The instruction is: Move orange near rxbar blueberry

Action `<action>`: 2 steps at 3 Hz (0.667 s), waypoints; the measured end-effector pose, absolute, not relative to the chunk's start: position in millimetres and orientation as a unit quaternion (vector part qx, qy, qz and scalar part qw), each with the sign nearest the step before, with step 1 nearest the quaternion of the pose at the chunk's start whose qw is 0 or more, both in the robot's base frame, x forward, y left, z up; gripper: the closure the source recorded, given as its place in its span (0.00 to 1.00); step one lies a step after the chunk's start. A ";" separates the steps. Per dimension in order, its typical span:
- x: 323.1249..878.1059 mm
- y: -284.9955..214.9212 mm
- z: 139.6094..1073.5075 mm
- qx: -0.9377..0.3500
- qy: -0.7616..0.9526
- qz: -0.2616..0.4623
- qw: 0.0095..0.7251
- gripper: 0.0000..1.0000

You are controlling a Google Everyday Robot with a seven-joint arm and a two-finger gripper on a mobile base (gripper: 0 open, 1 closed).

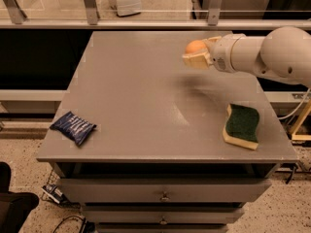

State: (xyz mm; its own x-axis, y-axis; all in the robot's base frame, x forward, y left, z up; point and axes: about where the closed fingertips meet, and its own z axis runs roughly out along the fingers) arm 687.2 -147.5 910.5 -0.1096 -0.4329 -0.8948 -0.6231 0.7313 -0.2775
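Observation:
The orange is a small round fruit held between the pale fingers of my gripper, above the far right part of the grey table. The gripper is shut on it, and its shadow falls on the tabletop below. The white arm reaches in from the right. The rxbar blueberry is a flat dark blue wrapper lying at the table's front left corner, far from the gripper.
A green-and-yellow sponge lies near the table's front right edge. A glass rail with metal posts runs behind the table. Drawers sit below the top. Cables lie on the floor at front left.

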 end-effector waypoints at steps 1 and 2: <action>665.3 -131.0 924.1 -0.378 0.725 0.083 0.569 1.00; 645.4 -117.3 934.8 -0.400 0.707 0.106 0.573 1.00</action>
